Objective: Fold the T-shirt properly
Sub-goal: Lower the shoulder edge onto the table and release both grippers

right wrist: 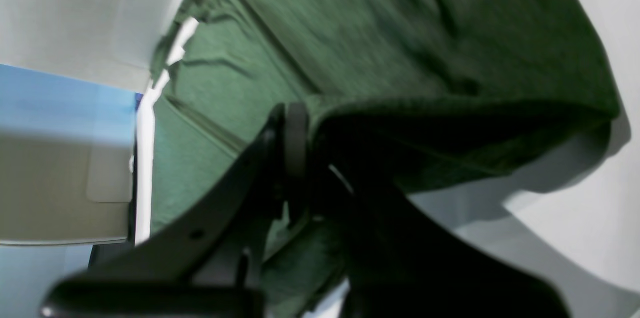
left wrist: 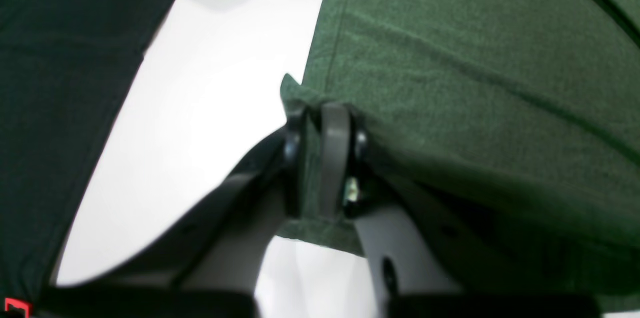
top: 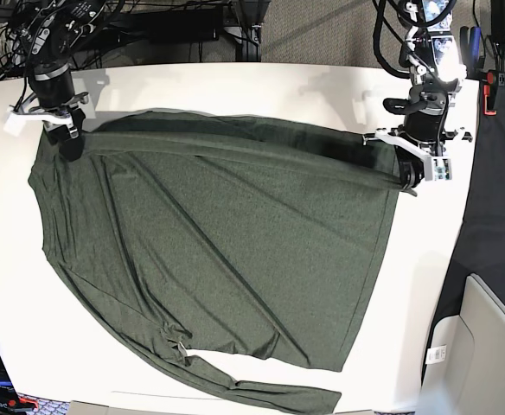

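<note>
The dark olive-green T-shirt (top: 218,242) lies spread on the white table (top: 408,303), with a long sleeve running along its near left edge to a cuff at the front. Its far edge is folded over into a band between the two grippers. My left gripper (top: 411,175) sits at the far right corner of the shirt. In the left wrist view the left gripper (left wrist: 325,128) has a fold of the hem (left wrist: 310,168) pinched between its fingers. My right gripper (top: 69,138) is at the far left corner. The right wrist view shows this right gripper (right wrist: 300,133) shut on a raised fold of the T-shirt (right wrist: 400,48).
A black cloth (top: 495,216) hangs along the table's right side. A pale grey box (top: 486,346) stands at the front right. Cables and dark gear (top: 192,17) line the back edge. A blue and grey panel (right wrist: 60,158) shows at the left of the right wrist view.
</note>
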